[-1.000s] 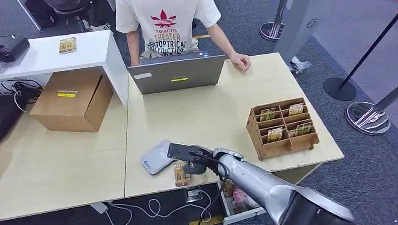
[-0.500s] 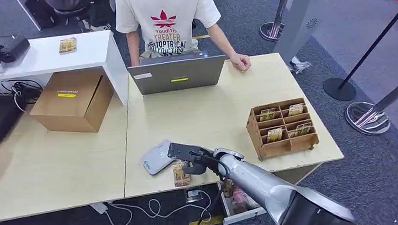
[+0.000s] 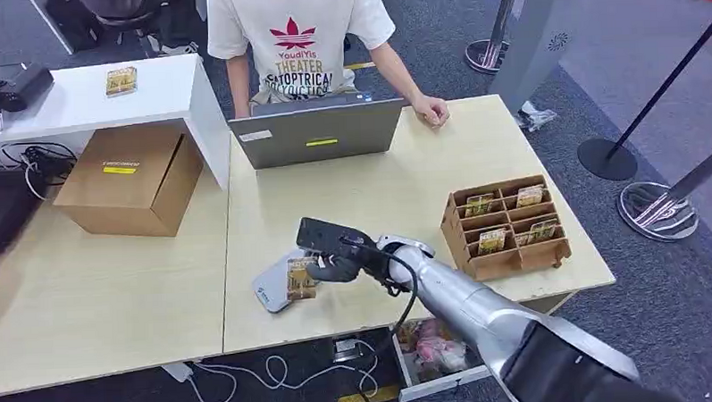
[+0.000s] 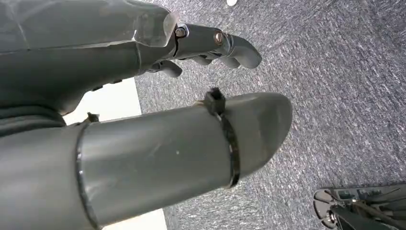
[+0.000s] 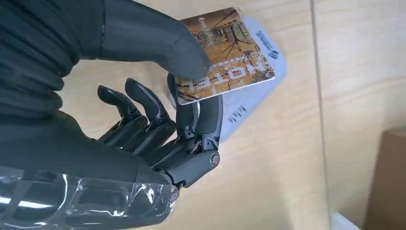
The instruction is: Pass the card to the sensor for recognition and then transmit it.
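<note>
Low over the worktop point(image 3: 352, 201), the right hand point(image 3: 336, 258) reaches in from the near edge, its silver arm stretched leftward. Its fingers point(image 5: 198, 117) and thumb pinch the card point(image 3: 300, 278), which hangs directly above the grey sensor point(image 3: 273, 285), overlapping its right half. The left hand point(image 4: 201, 45) hangs over grey carpet, fingers extended with nothing in them. To the right, the wooden organizer point(image 3: 505, 227) holds 4 cards in its slots. Bare worktop lies between the sensor and the laptop point(image 3: 317, 131), behind which a person point(image 3: 297, 33) stands.
</note>
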